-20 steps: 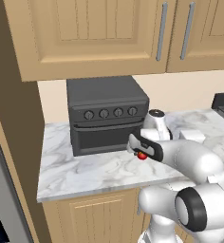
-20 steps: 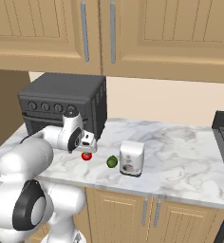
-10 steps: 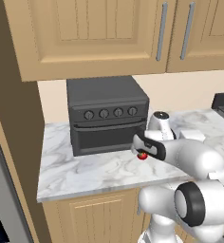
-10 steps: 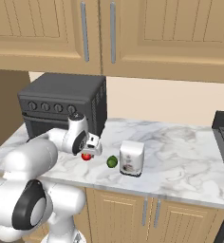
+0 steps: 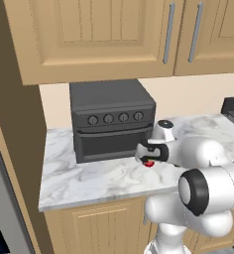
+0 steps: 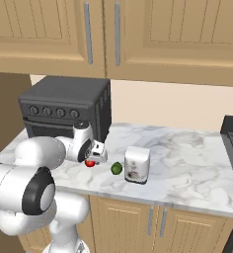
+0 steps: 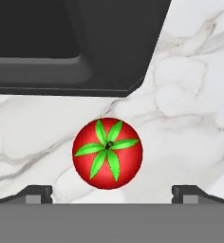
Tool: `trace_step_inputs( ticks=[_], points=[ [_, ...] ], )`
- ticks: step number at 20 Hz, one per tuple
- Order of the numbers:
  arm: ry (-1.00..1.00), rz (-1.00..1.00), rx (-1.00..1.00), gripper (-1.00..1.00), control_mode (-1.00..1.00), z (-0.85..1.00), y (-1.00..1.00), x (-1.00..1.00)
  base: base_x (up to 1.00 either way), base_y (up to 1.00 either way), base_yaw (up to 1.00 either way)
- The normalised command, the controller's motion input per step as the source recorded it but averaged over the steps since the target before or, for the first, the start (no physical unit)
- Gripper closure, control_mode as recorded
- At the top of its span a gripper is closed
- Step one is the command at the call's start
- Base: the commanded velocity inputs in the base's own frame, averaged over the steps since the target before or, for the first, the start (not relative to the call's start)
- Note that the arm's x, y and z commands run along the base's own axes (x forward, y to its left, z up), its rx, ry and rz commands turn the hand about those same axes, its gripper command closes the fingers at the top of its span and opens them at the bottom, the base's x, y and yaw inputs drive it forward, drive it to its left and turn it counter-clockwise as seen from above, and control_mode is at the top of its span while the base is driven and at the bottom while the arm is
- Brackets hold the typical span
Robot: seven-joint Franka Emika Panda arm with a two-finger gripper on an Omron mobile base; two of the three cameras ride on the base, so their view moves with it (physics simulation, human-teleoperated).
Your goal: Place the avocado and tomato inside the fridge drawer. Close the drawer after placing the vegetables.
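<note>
On veined marble counter, glossy round tomato, fingers spread wide, not yet grasped.

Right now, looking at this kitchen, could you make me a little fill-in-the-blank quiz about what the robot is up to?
1. The gripper hovers over the tomato, whose colour is ____.
2. The gripper is ____, one fingertip on each side of the tomato.
3. The tomato rests on the marble counter, just in front of the dark ____.
4. Between the tomato and the white appliance lies the green ____.

Missing words: red; open; oven; avocado
</note>
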Motion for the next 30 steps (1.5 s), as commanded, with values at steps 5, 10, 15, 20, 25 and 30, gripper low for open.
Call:
trace_step_inputs(
  ticks=[5, 10, 15, 20, 25, 30],
  points=[
    [0.00, 0.00, 0.00, -1.00, -1.00, -0.13, 0.01, 0.26, 0.00, 0.00, 0.00],
    [0.00, 0.01, 0.00, -1.00, -1.00, -0.23, 0.00, 0.16, 0.00, 0.00, 0.00],
    [0.00, 0.02, 0.00, -1.00, -1.00, -0.29, 0.01, 0.00, 0.00, 0.00, 0.00],
    [0.00, 0.01, 0.00, 1.00, -1.00, -0.27, 0.08, 0.00, 0.00, 0.00, 0.00],
    [-0.01, 0.00, 0.00, 1.00, -1.00, -0.08, 0.03, -0.09, 0.00, 0.00, 0.00],
    [-0.13, 0.00, 0.00, 1.00, -1.00, 0.50, 0.00, -0.80, 0.00, 0.00, 0.00]
  ],
)
